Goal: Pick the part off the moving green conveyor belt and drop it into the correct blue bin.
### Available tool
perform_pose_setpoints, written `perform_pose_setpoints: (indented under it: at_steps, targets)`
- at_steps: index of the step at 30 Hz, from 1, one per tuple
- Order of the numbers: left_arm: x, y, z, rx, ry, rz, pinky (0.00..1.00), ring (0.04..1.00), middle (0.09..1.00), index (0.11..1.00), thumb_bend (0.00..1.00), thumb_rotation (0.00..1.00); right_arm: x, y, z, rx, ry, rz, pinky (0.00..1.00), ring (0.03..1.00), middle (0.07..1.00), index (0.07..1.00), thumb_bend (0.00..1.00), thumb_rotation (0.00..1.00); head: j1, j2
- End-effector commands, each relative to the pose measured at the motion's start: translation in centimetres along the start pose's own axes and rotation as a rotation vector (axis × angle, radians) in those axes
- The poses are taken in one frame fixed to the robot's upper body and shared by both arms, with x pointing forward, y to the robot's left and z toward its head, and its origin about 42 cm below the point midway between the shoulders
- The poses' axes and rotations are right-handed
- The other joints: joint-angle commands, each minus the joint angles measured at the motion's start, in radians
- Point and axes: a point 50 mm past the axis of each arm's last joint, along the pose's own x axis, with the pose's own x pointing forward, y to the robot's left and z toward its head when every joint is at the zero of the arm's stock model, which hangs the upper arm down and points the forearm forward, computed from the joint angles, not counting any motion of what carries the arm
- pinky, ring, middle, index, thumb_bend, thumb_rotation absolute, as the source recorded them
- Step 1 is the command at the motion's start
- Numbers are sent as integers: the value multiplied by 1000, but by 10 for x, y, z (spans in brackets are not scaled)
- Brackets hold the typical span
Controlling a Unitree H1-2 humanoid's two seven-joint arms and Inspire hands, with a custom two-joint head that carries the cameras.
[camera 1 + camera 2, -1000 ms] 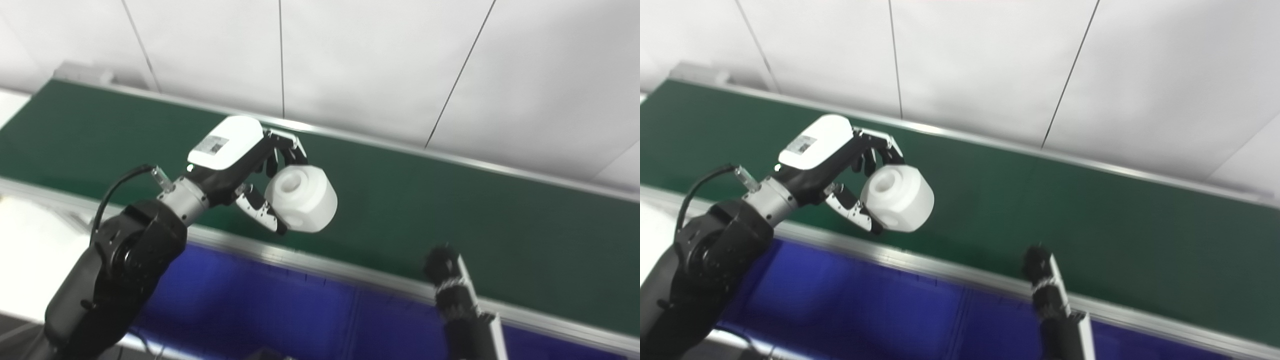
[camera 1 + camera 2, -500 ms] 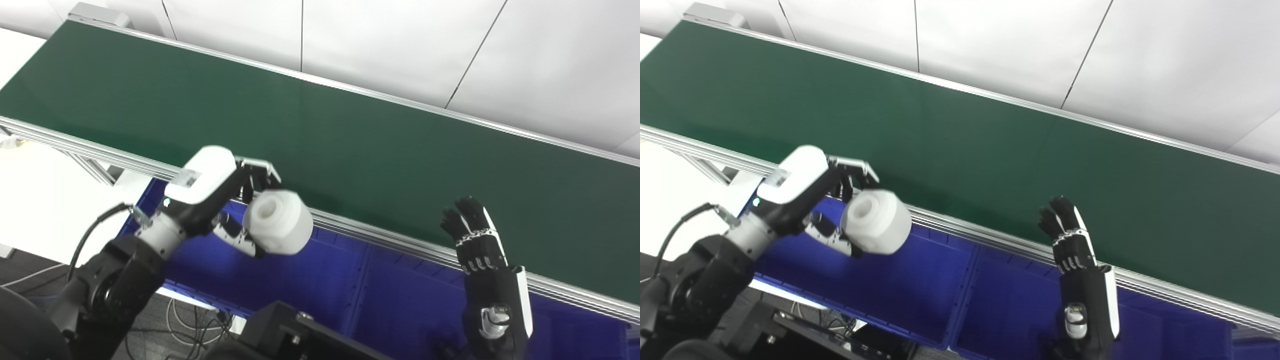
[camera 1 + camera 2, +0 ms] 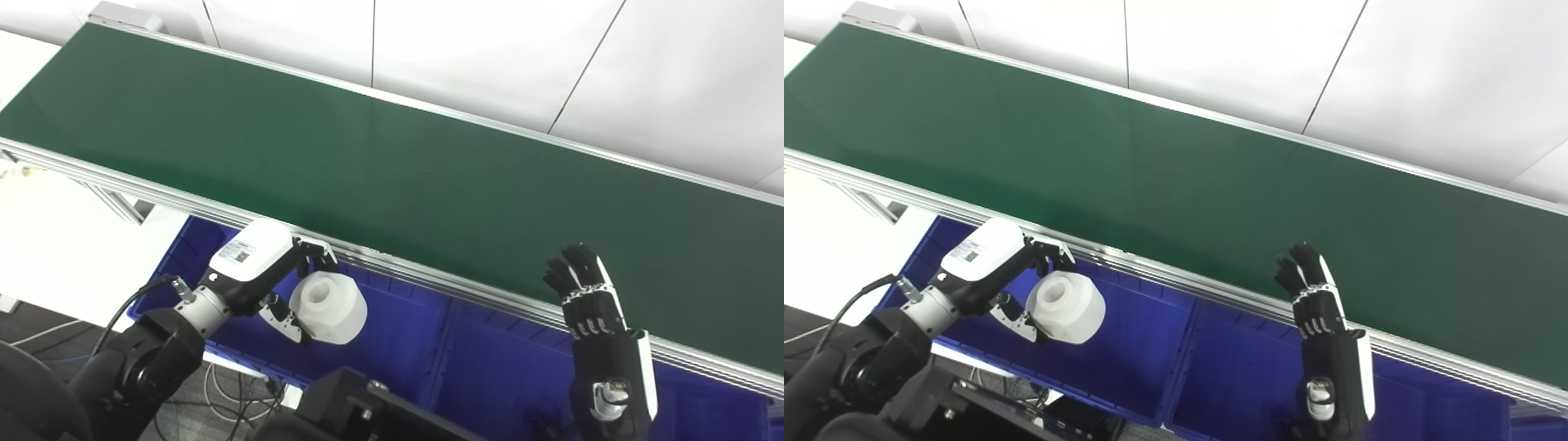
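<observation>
Fingers [image 3: 313,252] of the left hand [image 3: 269,275] curl over the top of the white part [image 3: 327,307], a squat cylinder with a round bore in its upper face, while the thumb presses in from below; the hand is pinching it in the lower left of the frame. The part hangs clear of the green conveyor belt [image 3: 392,171] and over the leftmost blue bin [image 3: 380,352], just below the belt's silver near rail [image 3: 429,278].

Grip looks shallow: only the fingertips and the thumb seem to bear on a smooth, rounded wall, so the part could roll out sideways if the wrist tilts further before release. It also sits near the bin's far edge, under the rail. Opened here, it might clip the rail or bounce off the wall instead of settling on the bin floor. A divider [image 3: 442,343] separates this bin from the next blue bin [image 3: 508,380] toward the middle of the frame, and nothing visible shows which one is correct.

The right hand [image 3: 585,291] stands upright in the lower right, fingers spread and holding nothing, in front of the rail and well apart from the part.
</observation>
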Motion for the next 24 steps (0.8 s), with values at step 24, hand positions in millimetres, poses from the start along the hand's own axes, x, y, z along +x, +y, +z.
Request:
perform_pose_setpoints:
  at_steps: [24]
  targets:
    - [27, -43, -8, -16, -43, -38, 425, 468, 492, 486, 520, 0, 6, 3, 9, 8, -46, 19, 864, 892, 915, 920, 854, 939, -18, -8]
